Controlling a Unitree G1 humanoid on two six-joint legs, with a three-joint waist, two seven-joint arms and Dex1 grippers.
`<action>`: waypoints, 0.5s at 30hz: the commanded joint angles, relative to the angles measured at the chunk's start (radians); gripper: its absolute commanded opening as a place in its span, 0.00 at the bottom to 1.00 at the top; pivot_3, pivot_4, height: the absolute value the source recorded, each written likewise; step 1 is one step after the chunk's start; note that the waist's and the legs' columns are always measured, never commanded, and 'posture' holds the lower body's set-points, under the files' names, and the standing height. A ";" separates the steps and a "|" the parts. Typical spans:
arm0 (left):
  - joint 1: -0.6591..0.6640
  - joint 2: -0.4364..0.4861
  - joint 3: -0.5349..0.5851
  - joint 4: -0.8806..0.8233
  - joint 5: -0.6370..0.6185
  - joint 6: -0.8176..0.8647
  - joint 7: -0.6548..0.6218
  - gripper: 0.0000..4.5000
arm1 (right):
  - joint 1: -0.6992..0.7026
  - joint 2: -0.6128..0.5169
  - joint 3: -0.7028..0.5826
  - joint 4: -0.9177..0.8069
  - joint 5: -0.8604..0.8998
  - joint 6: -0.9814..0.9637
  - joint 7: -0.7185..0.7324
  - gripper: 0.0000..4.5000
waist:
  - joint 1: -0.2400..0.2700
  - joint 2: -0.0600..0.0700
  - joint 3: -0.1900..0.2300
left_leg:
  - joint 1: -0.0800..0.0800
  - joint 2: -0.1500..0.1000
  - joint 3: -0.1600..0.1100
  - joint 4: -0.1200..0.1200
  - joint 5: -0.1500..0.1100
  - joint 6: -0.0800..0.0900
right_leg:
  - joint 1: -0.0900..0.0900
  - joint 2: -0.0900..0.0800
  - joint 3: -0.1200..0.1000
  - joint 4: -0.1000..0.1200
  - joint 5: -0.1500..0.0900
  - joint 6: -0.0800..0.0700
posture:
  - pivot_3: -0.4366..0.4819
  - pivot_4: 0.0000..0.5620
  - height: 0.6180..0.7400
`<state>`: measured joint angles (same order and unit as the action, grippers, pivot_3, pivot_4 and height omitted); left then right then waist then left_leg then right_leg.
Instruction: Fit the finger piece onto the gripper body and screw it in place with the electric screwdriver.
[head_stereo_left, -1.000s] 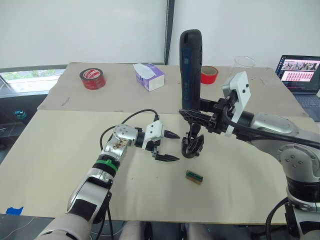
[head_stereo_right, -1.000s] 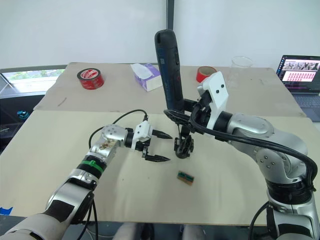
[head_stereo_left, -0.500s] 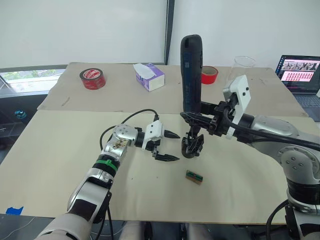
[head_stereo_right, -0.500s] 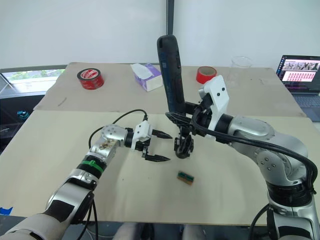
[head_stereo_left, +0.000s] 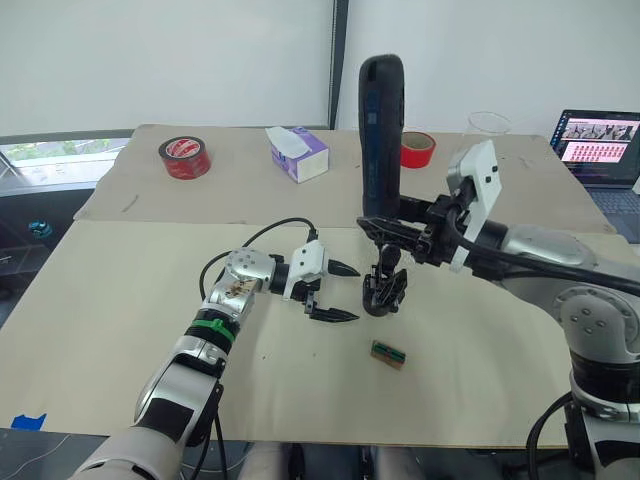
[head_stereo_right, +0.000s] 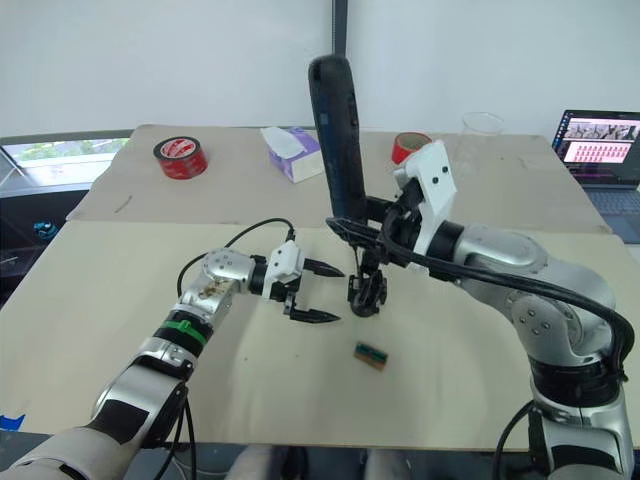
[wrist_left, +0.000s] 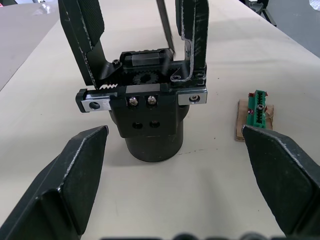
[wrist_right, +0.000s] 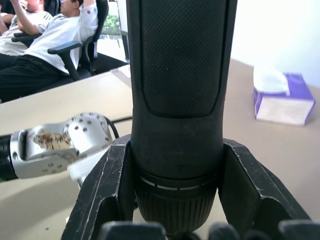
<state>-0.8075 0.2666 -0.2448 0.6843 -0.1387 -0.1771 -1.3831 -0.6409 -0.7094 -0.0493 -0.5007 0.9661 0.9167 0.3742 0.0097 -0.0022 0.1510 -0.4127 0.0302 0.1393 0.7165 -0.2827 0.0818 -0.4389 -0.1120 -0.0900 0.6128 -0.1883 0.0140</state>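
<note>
The gripper body (head_stereo_left: 384, 292) stands upright on the table. In the left wrist view, two black fingers rise from the gripper body (wrist_left: 150, 125), and I cannot tell which is the finger piece. My right gripper (head_stereo_left: 397, 228) is shut on the electric screwdriver (head_stereo_left: 381, 130) and holds it upright right above the body. The thin bit (wrist_left: 166, 27) comes down between the two fingers. My left gripper (head_stereo_left: 357, 294) is open just left of the body, level with it and not touching, with one of its fingers (wrist_left: 75, 175) on each side.
A small green-and-brown block (head_stereo_left: 389, 353) lies in front of the body. At the back are a red tape roll (head_stereo_left: 184, 157), a tissue box (head_stereo_left: 298, 152), a second red roll (head_stereo_left: 418, 149), a clear cup (head_stereo_left: 487, 128) and a laptop (head_stereo_left: 598, 140). Seated people (wrist_right: 45, 40) are visible beyond the table.
The right gripper and screwdriver dipped slightly and rose again, staying over the gripper body. The left gripper and the body have not moved.
</note>
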 joint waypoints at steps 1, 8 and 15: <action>-0.026 -0.003 0.015 -0.018 -0.005 -0.028 0.004 1.00 | -0.035 -0.004 -0.054 -0.025 0.021 0.005 0.005 0.42 | 0.001 0.000 0.000 | 0.000 0.000 0.000 0.000 0.000 0.000 | 0.000 0.000 0.000 0.000 0.000 0.000 | 0.48 0.27 1.00; -0.026 -0.006 0.016 -0.022 -0.006 -0.027 0.006 1.00 | -0.033 -0.009 -0.058 -0.030 0.020 0.031 0.012 0.42 | 0.001 0.000 0.000 | 0.000 0.000 0.000 0.000 0.000 0.000 | 0.000 0.000 0.000 0.000 0.000 0.000 | 0.48 0.27 1.00; -0.025 -0.007 0.017 -0.021 -0.006 -0.030 0.009 1.00 | -0.034 -0.011 -0.058 -0.029 0.013 0.041 0.027 0.42 | 0.001 0.000 0.000 | 0.000 0.000 0.000 0.000 0.000 0.000 | 0.000 0.000 0.000 0.000 0.000 0.000 | 0.48 0.27 1.00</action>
<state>-0.8075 0.2636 -0.2429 0.6842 -0.1388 -0.1790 -1.3784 -0.6483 -0.7111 -0.0526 -0.5008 0.9680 0.9669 0.3933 0.0102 -0.0022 0.1510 -0.4131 0.0302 0.1392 0.7167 -0.2827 0.0818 -0.4389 -0.1122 -0.0902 0.6127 -0.1882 0.0140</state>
